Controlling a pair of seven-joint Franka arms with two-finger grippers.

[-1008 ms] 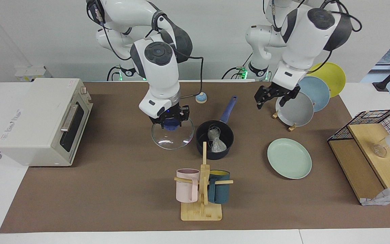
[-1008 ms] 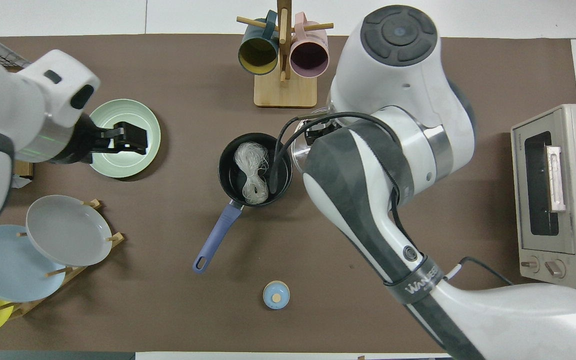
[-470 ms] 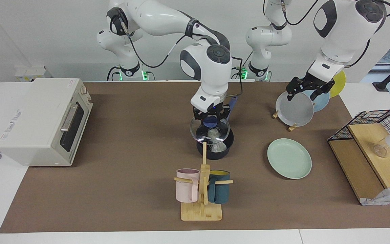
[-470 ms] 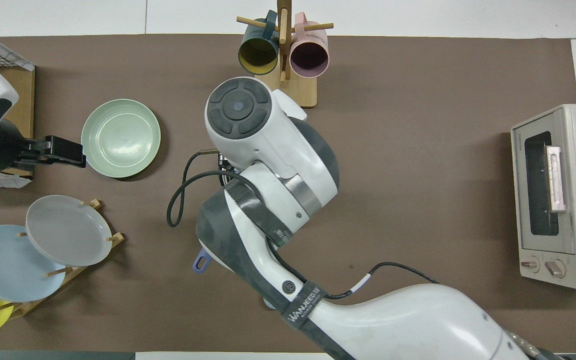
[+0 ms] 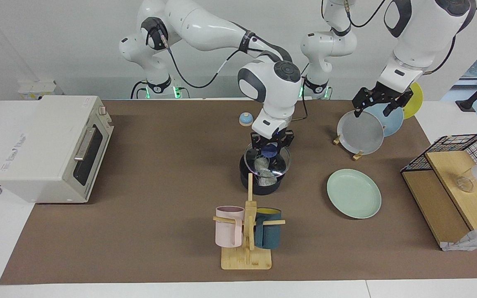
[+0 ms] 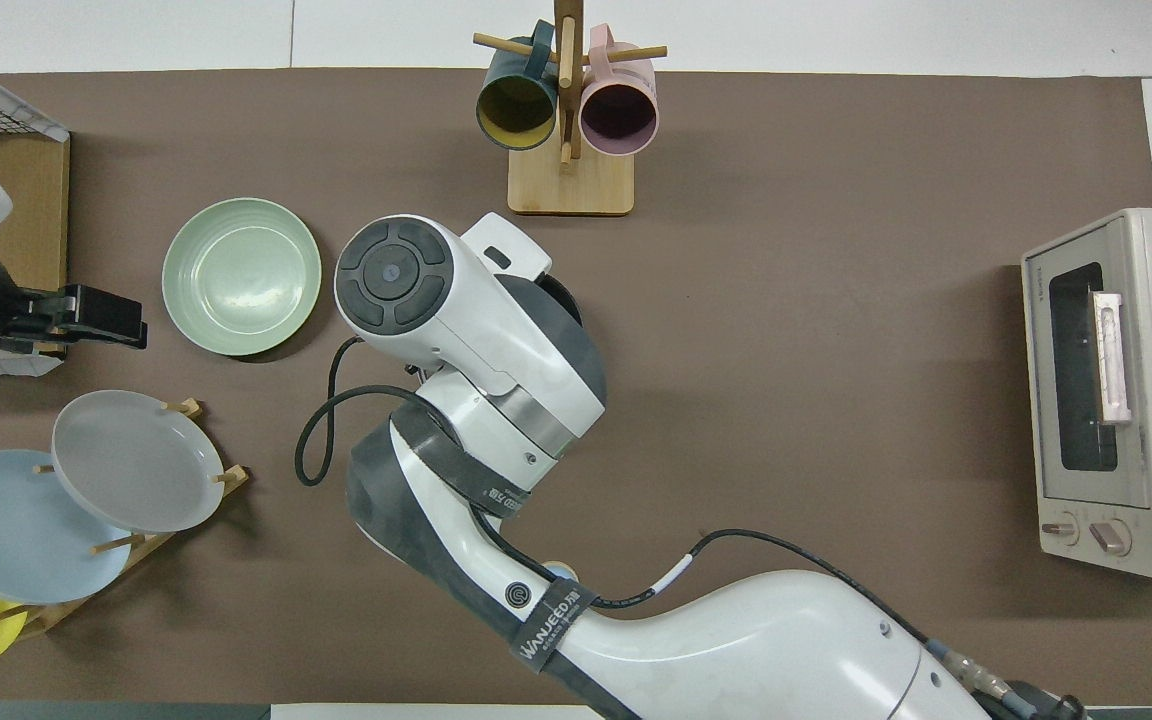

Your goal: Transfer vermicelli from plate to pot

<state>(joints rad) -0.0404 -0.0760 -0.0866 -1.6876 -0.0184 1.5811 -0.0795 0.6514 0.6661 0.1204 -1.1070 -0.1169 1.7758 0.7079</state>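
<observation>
The black pot (image 5: 259,186) stands mid-table with the whitish vermicelli (image 5: 263,170) inside it, seen through a glass lid (image 5: 282,159). My right gripper (image 5: 271,145) is shut on the lid's blue knob and holds the lid right over the pot's mouth. In the overhead view the right arm hides the pot except a sliver of rim (image 6: 564,297). The mint-green plate (image 5: 353,193) is bare, beside the pot toward the left arm's end; it also shows in the overhead view (image 6: 241,277). My left gripper (image 5: 381,104) is open and empty, over the plate rack; overhead it (image 6: 121,322) is beside the plate.
A mug rack (image 5: 246,231) with a pink and a teal mug stands farther from the robots than the pot. A rack holds the grey plate (image 5: 362,133), a blue one and a yellow one. There is a toaster oven (image 5: 52,147), a wire-and-wood shelf (image 5: 449,182) and a small blue knob (image 5: 245,119).
My right gripper has carried the glass lid from beside the pot to over the pot. My left gripper has drawn back farther from the pot to over the plate rack.
</observation>
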